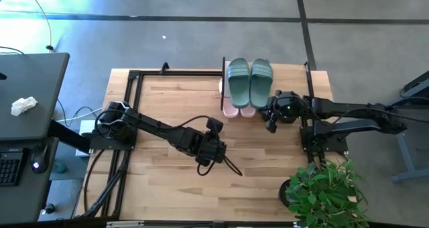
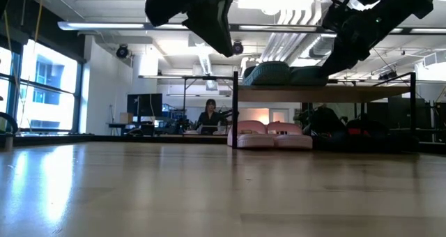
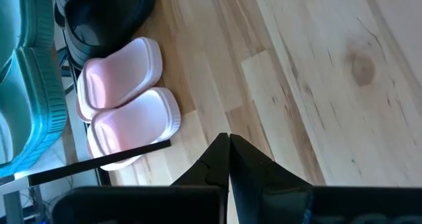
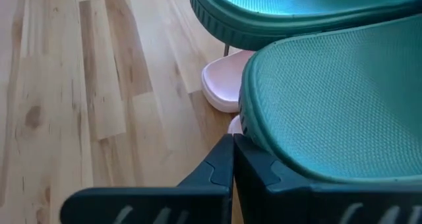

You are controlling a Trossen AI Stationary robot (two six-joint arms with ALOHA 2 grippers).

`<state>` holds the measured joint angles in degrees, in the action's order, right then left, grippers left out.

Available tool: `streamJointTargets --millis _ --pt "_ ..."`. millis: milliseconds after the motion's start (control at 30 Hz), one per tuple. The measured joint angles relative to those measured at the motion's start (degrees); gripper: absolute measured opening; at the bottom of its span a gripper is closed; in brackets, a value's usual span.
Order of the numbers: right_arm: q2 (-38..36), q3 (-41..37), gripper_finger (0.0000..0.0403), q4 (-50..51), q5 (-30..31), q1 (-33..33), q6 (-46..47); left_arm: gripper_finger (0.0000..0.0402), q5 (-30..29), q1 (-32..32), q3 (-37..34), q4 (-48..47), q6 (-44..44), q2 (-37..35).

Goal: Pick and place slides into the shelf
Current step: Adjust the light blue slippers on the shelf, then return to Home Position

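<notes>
**Four slides shelved, the black pair apparently too**

The two teal slides (image 1: pixel 249 81) lie side by side on top of the shelf (image 2: pixel 327 94), and the two pink slides (image 2: pixel 270 134) sit together on the table (image 1: pixel 167 107) under it, heels poking out at the front. Dark shapes beside the pink pair, under the shelf, may be the black slides (image 2: pixel 327 122), though the low view is too dim there to be sure; the left wrist view also shows something black (image 3: pixel 105 16) just beyond the pink ones.

The right gripper (image 1: pixel 271 112) hovers just beside the shelf's front corner, close to the teal pair, fingers closed on nothing. The left gripper (image 1: pixel 216 154) hangs over the bare middle of the table, well apart from the shelf, fingers also pressed together and empty.

Judging from this, a placement looks finished and neither arm carries anything. The next move calls for drawing the arms back from the shelf without nudging the pairs set there.
</notes>
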<state>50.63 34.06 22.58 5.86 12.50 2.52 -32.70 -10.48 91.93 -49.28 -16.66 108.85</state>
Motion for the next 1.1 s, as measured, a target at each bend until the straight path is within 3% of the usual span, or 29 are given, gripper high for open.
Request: streamJointTargets --millis 400,633,733,900,1100 --pt "0.00 -0.02 0.0000 0.66 0.99 -0.01 0.31 0.0000 -0.62 0.02 0.04 2.32 -0.84 -0.01" --pt "-0.07 -0.07 0.0000 0.52 -2.14 -0.30 0.79 0.0000 -0.78 0.02 0.04 3.04 -1.60 -0.01" --pt "-1.17 0.05 0.0000 0.48 -6.33 -0.31 1.09 0.0001 -0.76 0.02 0.18 3.08 -3.94 -0.01" --pt "-5.41 3.28 0.0000 1.35 -12.23 -0.31 1.70 0.0001 -0.47 0.04 6.24 0.81 -9.73 0.01" --pt "-12.02 8.66 0.0000 8.60 -10.53 -0.31 1.77 0.0001 1.70 1.33 16.27 -3.16 -17.25 -0.01"
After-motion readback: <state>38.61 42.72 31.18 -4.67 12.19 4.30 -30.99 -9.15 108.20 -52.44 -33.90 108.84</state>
